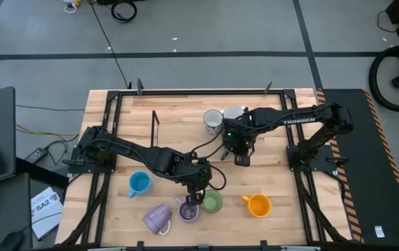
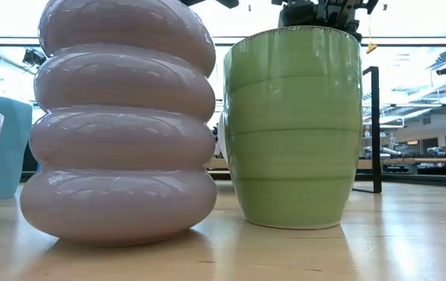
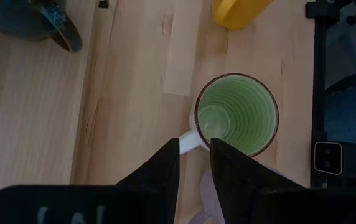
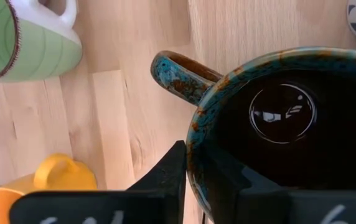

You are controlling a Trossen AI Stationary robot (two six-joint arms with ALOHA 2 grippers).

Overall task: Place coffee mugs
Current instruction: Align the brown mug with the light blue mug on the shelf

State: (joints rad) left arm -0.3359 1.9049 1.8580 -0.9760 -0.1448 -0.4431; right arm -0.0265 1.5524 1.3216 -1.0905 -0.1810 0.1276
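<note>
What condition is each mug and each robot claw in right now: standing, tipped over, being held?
Green mug: upright, empty, left gripper above it.
Dark glazed mug: right gripper shut on its rim.
Orange mug: upright, free.
Bright blue mug: upright, free.
Ribbed lilac mug: upright, beside the green one.
Second lilac mug: lying on its side.
Two pale mugs: upright at the back.

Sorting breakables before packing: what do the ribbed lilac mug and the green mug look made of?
The ribbed lilac mug looks like glazed ceramic: glossy, with bright window reflections on its rounded rings. The green mug also looks ceramic, with a softer sheen, faint ridges and a dark rim.
</note>
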